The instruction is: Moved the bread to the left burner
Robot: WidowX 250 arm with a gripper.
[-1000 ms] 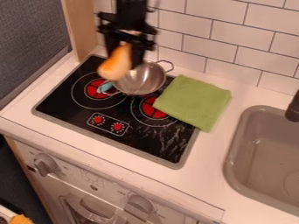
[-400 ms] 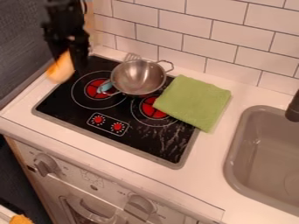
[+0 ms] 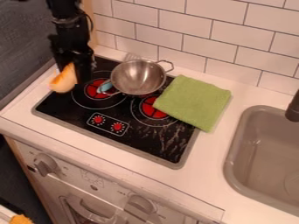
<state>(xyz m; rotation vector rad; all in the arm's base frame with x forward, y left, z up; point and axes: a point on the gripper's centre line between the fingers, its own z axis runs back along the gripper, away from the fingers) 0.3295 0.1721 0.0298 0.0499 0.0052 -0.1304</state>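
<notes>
My gripper [image 3: 74, 76] hangs over the upper left edge of the stove, shut on the bread [image 3: 64, 79]. The bread is orange-brown on one side and pale on the other, tilted, with its lower end towards the left rim of the cooktop. Just to the right of the gripper lies the left burner [image 3: 98, 89], red inside a thin white ring. The gripper hides part of the stove's back left corner.
A metal pot [image 3: 138, 77] stands at the back of the stove, a blue-handled utensil [image 3: 105, 87] by its left side. A green cloth [image 3: 192, 101] covers the stove's right edge. The grey sink [image 3: 262, 153] is at the right, the tiled wall [image 3: 216, 35] behind.
The gripper and the bread have moved left from over the pot to the stove's left edge, then lower. The pot and the cloth have stayed in place.
</notes>
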